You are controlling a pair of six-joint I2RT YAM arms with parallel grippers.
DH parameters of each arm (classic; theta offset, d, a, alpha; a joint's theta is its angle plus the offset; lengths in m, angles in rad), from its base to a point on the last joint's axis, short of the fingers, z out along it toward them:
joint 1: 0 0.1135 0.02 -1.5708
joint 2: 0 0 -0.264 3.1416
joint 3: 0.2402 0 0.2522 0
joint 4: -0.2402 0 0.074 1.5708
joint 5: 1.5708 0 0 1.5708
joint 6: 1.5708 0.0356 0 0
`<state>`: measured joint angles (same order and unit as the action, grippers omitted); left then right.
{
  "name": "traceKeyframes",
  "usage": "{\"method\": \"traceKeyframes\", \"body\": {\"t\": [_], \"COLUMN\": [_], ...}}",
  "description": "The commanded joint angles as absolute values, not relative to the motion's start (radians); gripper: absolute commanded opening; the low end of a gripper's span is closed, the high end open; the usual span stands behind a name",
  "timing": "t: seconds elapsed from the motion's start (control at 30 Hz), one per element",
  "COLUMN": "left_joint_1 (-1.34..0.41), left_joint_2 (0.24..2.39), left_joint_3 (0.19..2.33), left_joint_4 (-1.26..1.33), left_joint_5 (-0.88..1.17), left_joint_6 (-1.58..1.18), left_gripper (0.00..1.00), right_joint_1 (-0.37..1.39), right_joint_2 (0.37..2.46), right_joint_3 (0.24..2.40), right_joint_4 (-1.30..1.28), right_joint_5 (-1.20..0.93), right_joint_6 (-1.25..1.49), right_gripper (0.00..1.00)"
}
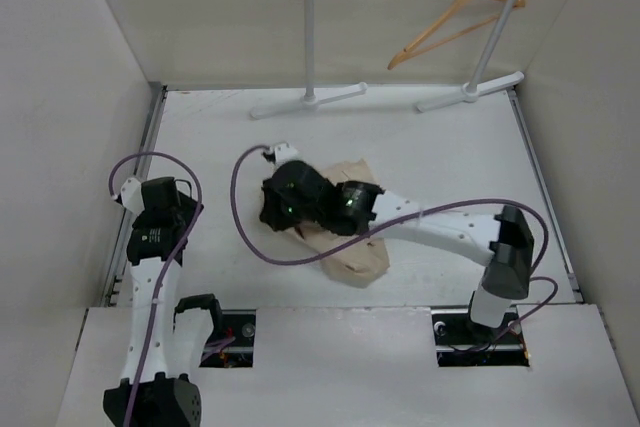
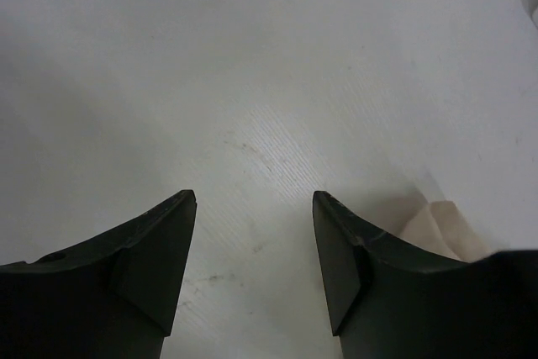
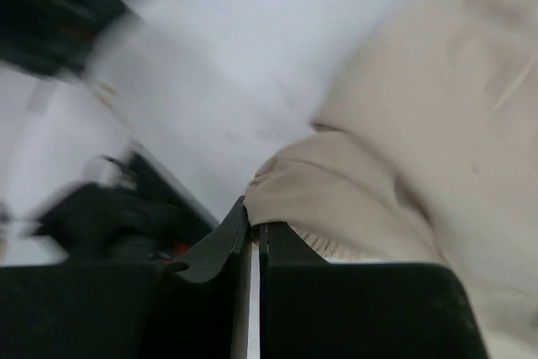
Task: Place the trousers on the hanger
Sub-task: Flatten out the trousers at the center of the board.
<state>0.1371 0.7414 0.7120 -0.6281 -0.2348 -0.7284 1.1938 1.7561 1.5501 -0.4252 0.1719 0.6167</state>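
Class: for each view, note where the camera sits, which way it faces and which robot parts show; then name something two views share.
Top external: above and behind the robot, looking down at the table, trousers and hanger; left arm and right arm show.
Left wrist: on that wrist, facing the table; open jaws show.
Right wrist: on that wrist, facing the trousers; jaws shut on them.
Shared: trousers, in top and right wrist views.

White clothes rack (image 1: 310, 37) at far edge; white table (image 1: 450, 152), pale walls (image 1: 200, 17)
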Motion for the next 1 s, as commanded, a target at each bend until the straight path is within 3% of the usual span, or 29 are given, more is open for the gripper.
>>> {"method": "traceKeyframes", "body": {"t": [0.0, 0.1, 0.23, 0.37, 0.67, 0.83, 0.97], "left_joint_1": [0.168, 0.166, 0.154, 0.087, -0.069, -0.197, -0.275], "left_joint_2": [0.755, 0.770, 0.805, 0.825, 0.825, 0.903, 1.001], "left_joint_3": [0.771, 0.808, 0.874, 0.900, 0.691, 0.637, 0.670], "left_joint_4": [-0.629, -0.626, -0.614, -0.591, -0.540, -0.479, -0.439], "left_joint_5": [-0.258, -0.242, -0.215, -0.166, -0.092, -0.112, -0.135], "left_joint_6": [-0.785, -0.807, -0.813, -0.807, -0.742, -0.721, -0.678], "left_gripper": [0.56, 0.58, 0.60, 0.63, 0.64, 0.64, 0.64], "right_joint_1": [1.194, 1.187, 1.130, 0.922, 0.423, 0.135, 0.058], "right_joint_2": [1.523, 1.444, 1.272, 0.990, 0.674, 0.660, 0.627], "right_joint_3": [1.955, 2.181, 2.232, 1.827, 0.952, 0.724, 0.706], "right_joint_4": [-0.457, -0.489, -0.439, -0.336, -0.309, -0.255, -0.336], "right_joint_5": [0.233, 0.268, 0.353, 0.399, 0.263, 0.028, 0.053], "right_joint_6": [0.471, 0.408, 0.380, 0.466, 0.784, 0.907, 0.891], "right_gripper": [0.03, 0.03, 0.04, 0.06, 0.07, 0.05, 0.04]}}
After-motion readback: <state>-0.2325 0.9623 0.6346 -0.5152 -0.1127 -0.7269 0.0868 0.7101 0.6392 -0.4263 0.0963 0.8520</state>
